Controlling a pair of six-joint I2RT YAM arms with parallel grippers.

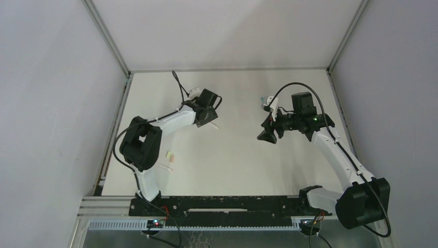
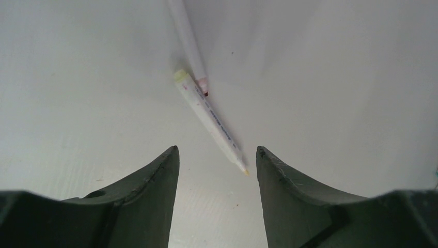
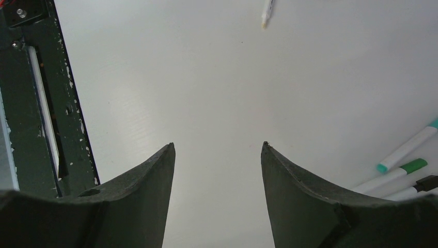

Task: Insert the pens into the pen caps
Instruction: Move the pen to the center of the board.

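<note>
Left fingers (image 2: pixel 152 191) stand spread, holding nothing; the yellow-tipped pen (image 2: pixel 210 120) lies on the tabletop (image 2: pixel 77 103) just beyond them, slanting, tip pointing into their gap. Your right fingers (image 3: pixel 150 196), also spread, sit farther from it.

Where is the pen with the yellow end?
The yellow-ended pen lies in the left wrist view, just ahead of the left gripper, beside the pink-tipped pen.
</note>
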